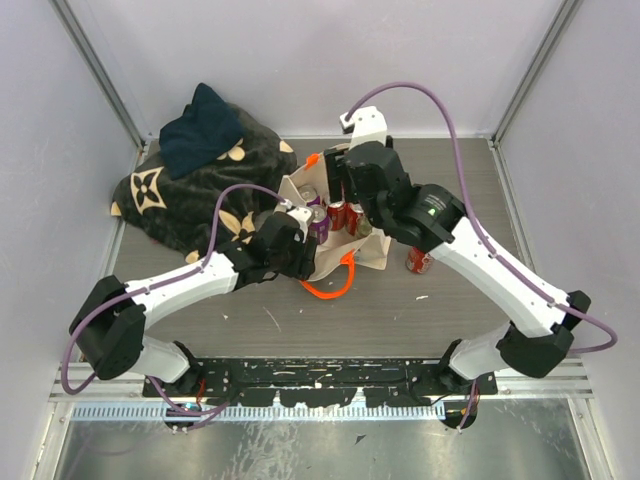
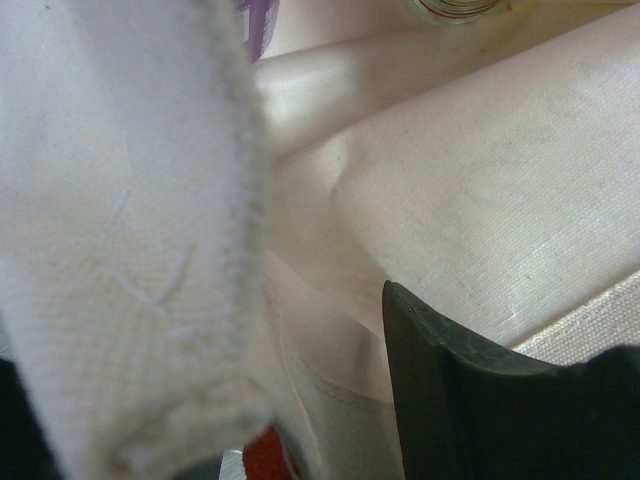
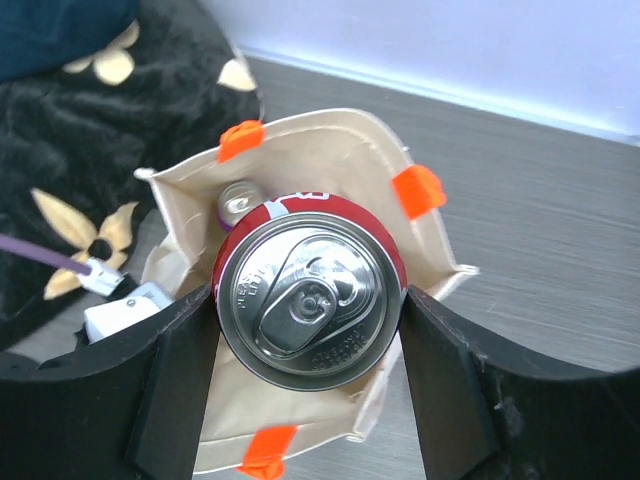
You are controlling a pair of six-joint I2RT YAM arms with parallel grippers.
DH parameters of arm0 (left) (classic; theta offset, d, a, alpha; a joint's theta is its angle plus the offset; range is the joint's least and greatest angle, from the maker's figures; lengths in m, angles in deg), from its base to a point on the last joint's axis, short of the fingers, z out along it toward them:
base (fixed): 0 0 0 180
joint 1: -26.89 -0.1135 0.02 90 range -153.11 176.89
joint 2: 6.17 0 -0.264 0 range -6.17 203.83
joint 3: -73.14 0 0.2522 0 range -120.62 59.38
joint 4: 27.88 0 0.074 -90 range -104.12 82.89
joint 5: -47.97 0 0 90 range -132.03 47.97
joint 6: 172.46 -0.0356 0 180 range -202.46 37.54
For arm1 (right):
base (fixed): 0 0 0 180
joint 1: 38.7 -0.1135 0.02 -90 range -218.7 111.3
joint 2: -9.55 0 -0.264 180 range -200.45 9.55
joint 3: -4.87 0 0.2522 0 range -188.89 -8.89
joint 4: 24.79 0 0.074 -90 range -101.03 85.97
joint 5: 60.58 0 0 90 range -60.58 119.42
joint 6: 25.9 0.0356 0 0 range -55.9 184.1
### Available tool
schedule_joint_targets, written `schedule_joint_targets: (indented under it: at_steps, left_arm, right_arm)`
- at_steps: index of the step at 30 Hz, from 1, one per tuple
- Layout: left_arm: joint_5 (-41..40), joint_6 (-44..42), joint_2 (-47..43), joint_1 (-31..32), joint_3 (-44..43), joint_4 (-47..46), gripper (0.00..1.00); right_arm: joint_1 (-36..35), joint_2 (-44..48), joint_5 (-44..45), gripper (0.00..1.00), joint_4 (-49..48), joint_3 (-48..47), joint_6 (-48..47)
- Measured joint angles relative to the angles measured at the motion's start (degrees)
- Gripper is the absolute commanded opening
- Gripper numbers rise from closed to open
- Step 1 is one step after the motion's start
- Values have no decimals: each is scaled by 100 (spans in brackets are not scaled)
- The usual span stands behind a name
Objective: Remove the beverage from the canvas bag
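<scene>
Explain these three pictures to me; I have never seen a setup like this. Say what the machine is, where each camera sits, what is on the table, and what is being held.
These are two white robot arms bolted at the near edge of a table. The overhead picture looks down from above and behind them; the other two come from cameras on the wrists. On the table stands a beige canvas bag with orange handles, a dark floral blanket to the left of it and a red can beside it. The right gripper is closed on another red soda can, held above the open bag, where purple and red cans remain. The left gripper sits partly open at the bag's canvas wall.
</scene>
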Motion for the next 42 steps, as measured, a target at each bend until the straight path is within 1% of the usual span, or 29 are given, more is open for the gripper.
schedule_joint_targets:
  at_steps: [8, 13, 16, 19, 25, 30, 36, 42]
  left_arm:
    - [-4, -37, -192, 0, 0, 0, 64]
    - [-4, -68, -262, 0, 0, -4, 64]
    - [0, -85, -262, 0, 0, -2, 64]
    - [2, -98, -264, 0, 0, -2, 64]
    - [9, -127, -262, 0, 0, -2, 64]
    - [31, -157, -262, 0, 0, 0, 64]
    - [31, -188, -264, 0, 0, 7, 64]
    - [33, -177, -334, 0, 22, 9, 64]
  right_arm:
    - [7, 278, 1130, 1, 118, -243, -247]
    - [50, 369, 1781, 1, 315, -232, -223]
    - [151, 597, 2022, 1, 437, -31, -17]
    - [365, 1082, 2061, 1, 603, 428, 350]
    - [603, 2009, 1991, 1, 1274, 1412, 1338]
    - [601, 2317, 1521, 1, 1639, 2282, 2013]
    - [597, 2627, 693, 1, 1641, 3495, 2444]
    - [516, 2988, 157, 1, 1158, 4771, 2717]
